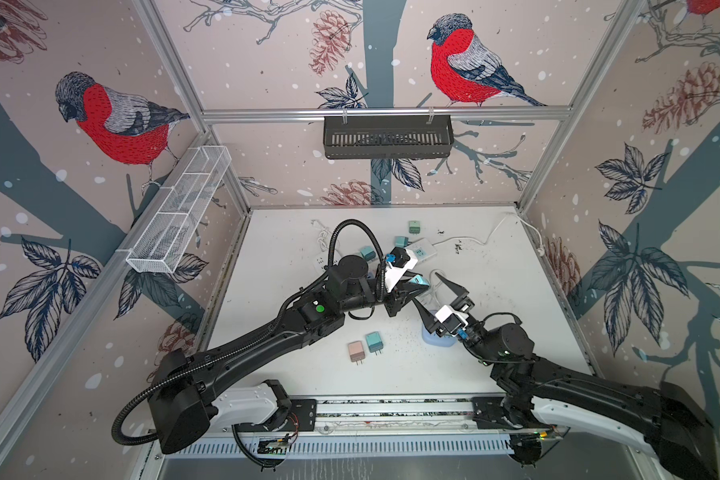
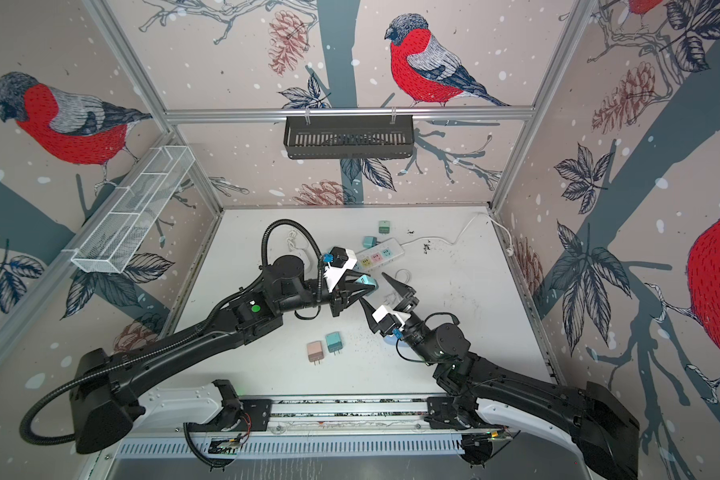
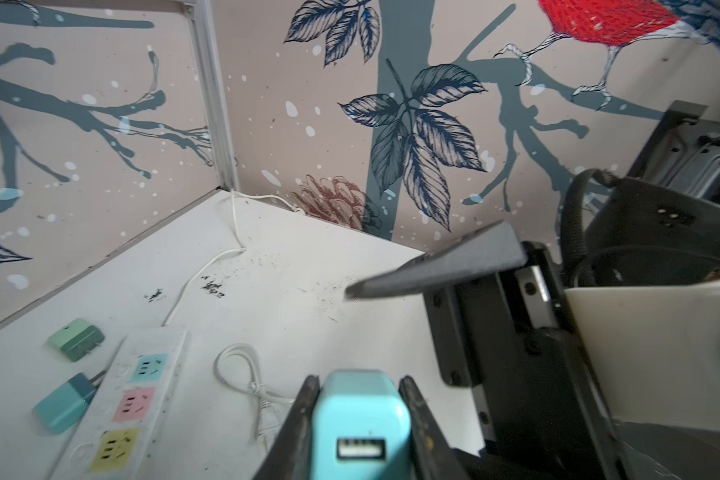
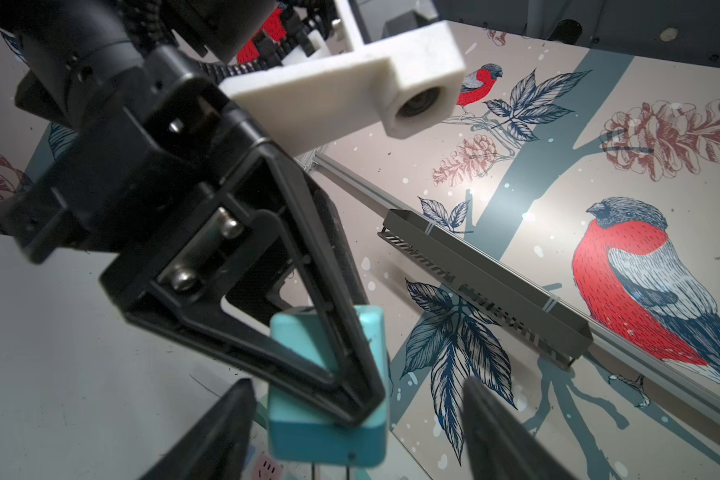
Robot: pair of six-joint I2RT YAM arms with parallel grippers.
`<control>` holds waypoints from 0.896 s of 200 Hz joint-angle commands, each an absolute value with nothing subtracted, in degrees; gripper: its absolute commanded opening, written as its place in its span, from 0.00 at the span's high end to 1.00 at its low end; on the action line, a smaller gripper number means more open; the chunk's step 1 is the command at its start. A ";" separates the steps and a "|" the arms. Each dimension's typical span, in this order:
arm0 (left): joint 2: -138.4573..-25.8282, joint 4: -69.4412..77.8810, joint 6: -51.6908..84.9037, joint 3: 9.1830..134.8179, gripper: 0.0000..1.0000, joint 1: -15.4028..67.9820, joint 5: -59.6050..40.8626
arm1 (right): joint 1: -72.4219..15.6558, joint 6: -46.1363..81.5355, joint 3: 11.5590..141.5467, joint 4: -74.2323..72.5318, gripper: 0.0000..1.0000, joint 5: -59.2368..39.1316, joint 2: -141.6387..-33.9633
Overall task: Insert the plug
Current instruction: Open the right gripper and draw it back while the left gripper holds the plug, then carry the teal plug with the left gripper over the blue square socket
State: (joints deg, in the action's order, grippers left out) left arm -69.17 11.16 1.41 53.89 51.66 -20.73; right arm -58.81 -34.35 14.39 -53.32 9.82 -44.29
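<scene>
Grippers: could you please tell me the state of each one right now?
Left gripper: shut on the light blue plug.
Right gripper: open, holding nothing.

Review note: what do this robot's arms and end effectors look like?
The left arm and right arm are black with white base links. The left one carries a ribbed black cable hose and a green dot. The left end effector and right end effector have black, tapering triangular fingers, each with a white camera mount.
</scene>
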 commanded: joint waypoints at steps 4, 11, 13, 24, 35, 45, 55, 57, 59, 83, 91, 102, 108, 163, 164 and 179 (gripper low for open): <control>-68.05 13.32 0.39 52.93 1.00 51.68 -13.60 | -58.65 -29.31 12.11 -50.69 0.00 12.24 -40.68; -67.64 13.80 0.28 52.34 1.00 51.60 -12.04 | -58.47 -27.76 10.97 -50.52 0.00 12.95 -39.19; -67.47 13.93 0.09 52.11 1.00 51.59 -11.58 | -58.39 -27.20 10.59 -50.51 0.00 13.21 -38.71; -66.70 15.14 -0.65 50.96 1.00 51.50 -9.38 | -57.58 -23.68 8.62 -50.36 0.00 14.26 -35.88; -65.82 16.46 -1.99 49.60 1.00 51.33 -8.38 | -56.07 -19.72 6.47 -50.51 0.00 15.25 -32.95; -65.20 18.02 -3.19 48.33 1.00 51.06 -7.97 | -53.90 -15.30 4.45 -50.87 0.00 16.59 -30.56; -64.89 19.48 -4.10 47.04 1.00 50.55 -7.74 | -50.77 -11.18 2.73 -50.53 0.00 17.75 -28.66; -64.91 19.70 -4.30 46.78 1.00 50.43 -7.73 | -50.07 -10.15 2.44 -50.36 0.00 17.93 -28.41; -64.94 20.01 -4.55 46.65 1.00 50.35 -7.78 | -49.32 -9.24 2.24 -50.19 0.00 18.11 -28.13; -66.91 19.87 -10.11 46.31 1.00 49.20 -11.03 | -39.09 0.79 0.34 -45.99 0.00 17.33 -26.80; -67.94 19.49 -13.39 46.37 1.00 49.13 -13.18 | -35.89 4.36 0.42 -43.67 0.00 17.03 -26.77; -69.80 19.17 -17.96 46.44 1.00 49.12 -16.10 | -31.57 8.40 0.65 -41.21 0.00 16.19 -26.89; -70.91 19.04 -19.37 46.64 1.00 49.24 -16.59 | -29.46 10.32 0.64 -40.46 0.00 15.62 -27.06; -81.43 0.67 -28.63 58.14 1.00 50.00 -24.10 | -10.74 27.52 -0.34 -39.44 0.00 10.60 -33.22; -81.63 0.47 -28.77 58.47 1.00 50.05 -24.14 | -10.51 27.60 -0.34 -39.45 0.00 10.66 -33.48; -84.63 -2.21 -31.39 60.45 1.00 50.77 -24.99 | -8.09 30.49 -0.56 -40.37 0.00 11.96 -36.77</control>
